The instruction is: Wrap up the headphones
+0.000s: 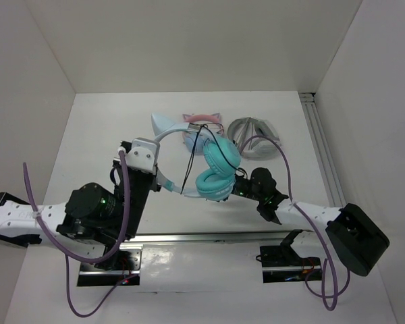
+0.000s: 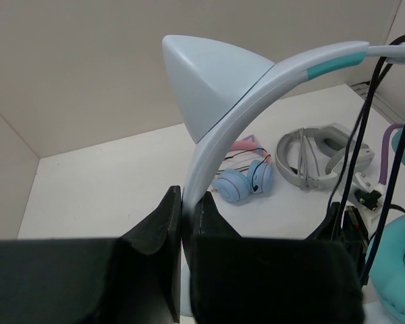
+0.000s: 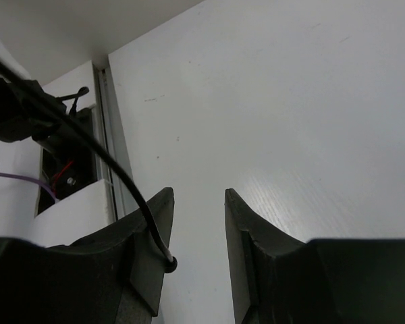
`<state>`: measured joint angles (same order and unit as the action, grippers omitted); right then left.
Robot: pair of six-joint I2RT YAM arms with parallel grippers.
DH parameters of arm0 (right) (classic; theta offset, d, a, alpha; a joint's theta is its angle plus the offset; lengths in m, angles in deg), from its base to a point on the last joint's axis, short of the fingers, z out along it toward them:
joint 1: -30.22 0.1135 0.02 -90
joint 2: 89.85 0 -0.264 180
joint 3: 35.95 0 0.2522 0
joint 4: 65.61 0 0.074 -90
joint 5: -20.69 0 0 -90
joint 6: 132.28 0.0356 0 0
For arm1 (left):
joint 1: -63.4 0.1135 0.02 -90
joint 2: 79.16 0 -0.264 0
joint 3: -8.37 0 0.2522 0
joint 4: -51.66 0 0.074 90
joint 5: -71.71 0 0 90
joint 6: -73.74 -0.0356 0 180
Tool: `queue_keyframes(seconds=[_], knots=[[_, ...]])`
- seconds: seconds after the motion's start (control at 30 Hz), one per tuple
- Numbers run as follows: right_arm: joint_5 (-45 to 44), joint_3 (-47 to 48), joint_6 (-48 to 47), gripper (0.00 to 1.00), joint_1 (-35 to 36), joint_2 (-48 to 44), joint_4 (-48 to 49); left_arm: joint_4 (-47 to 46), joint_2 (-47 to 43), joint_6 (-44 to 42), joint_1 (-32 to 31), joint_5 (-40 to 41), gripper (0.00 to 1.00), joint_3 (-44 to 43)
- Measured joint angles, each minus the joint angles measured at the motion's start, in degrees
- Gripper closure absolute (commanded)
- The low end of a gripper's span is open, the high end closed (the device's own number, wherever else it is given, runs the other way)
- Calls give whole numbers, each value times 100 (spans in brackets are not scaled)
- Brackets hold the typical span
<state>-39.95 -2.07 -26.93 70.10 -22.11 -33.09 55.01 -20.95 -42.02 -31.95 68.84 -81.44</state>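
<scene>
You have the left tool (image 2: pixel 182 223) clamped on the headband (image 2: pixel 223 128) of the headphones (image 1: pixel 214 182), held above the surface (image 1: pixel 108 135) mid-view, while the right tool (image 3: pixel 199 216) at their 4 o'clock gapes empty, the cable (image 3: pixel 121 177) brushing one finger, but wrapping looks well under way.

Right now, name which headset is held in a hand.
The teal-cupped headphones with the white cat-ear headband, clamped in the left hand; the pink-banded pair and the folded grey pair lie on the table.

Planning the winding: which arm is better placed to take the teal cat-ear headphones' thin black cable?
Probably right: the right hand, open, has the thin black cable against one finger; the left hand is shut on the translucent white headband.
</scene>
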Motion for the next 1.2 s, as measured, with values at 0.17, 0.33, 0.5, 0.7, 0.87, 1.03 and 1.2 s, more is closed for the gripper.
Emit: queue_keyframes(seconds=[0.17,0.33,0.5,0.7,0.87,1.03,1.2], knots=[[42,-192,57,59,66,22,46,221,-96,83,0,4,100,-70],[109,-203,129,61,107,129,87,293,-101,197,0,2,100,-114],[142,-232,138,73,195,212,96,407,-111,227,0,2,100,-114],[-7,-343,168,64,269,155,118,444,-177,243,0,0,100,-114],[-162,-356,129,63,273,74,116,409,-210,236,0,2,100,-109],[-240,-358,114,80,273,42,118,267,-219,197,0,0,100,-52],[-330,-358,116,85,273,-31,127,195,-227,192,0,2,100,28]])
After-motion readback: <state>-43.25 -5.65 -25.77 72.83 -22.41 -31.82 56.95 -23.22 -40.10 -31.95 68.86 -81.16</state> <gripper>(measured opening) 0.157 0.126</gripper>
